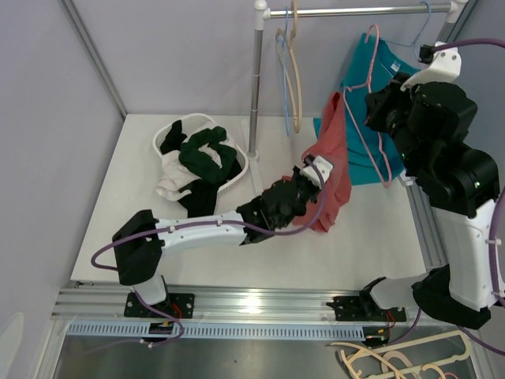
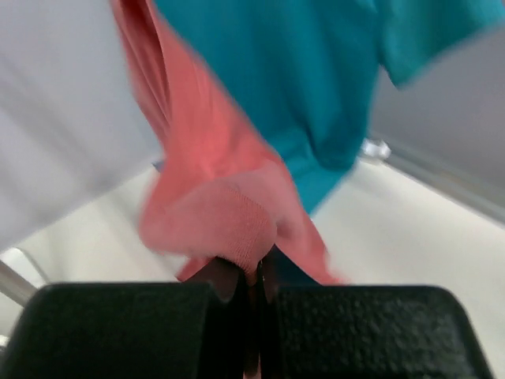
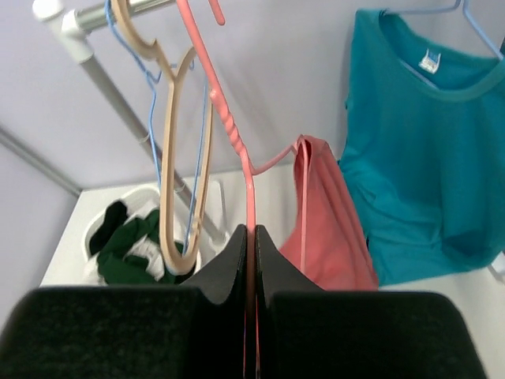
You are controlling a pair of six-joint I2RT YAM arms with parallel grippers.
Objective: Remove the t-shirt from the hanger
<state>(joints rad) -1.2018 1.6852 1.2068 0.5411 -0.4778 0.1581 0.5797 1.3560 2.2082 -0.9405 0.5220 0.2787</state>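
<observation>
A coral pink t-shirt (image 1: 331, 158) hangs bunched from one arm of a pink hanger (image 1: 364, 103). My left gripper (image 1: 304, 180) is shut on the shirt's lower edge; the pinched cloth shows in the left wrist view (image 2: 237, 229). My right gripper (image 1: 383, 106) is held high and is shut on the pink hanger's thin bar (image 3: 251, 197). The shirt (image 3: 327, 221) drapes to the left of that bar, off the hanger's other arm.
A teal t-shirt (image 1: 371, 103) hangs on a blue hanger from the rail (image 1: 363, 11) behind. Empty tan and blue hangers (image 1: 292, 71) hang by the rack's post (image 1: 256, 87). A white basket (image 1: 177, 146) of dark green and white clothes sits at back left. Spare hangers (image 1: 394, 359) lie below the table's front.
</observation>
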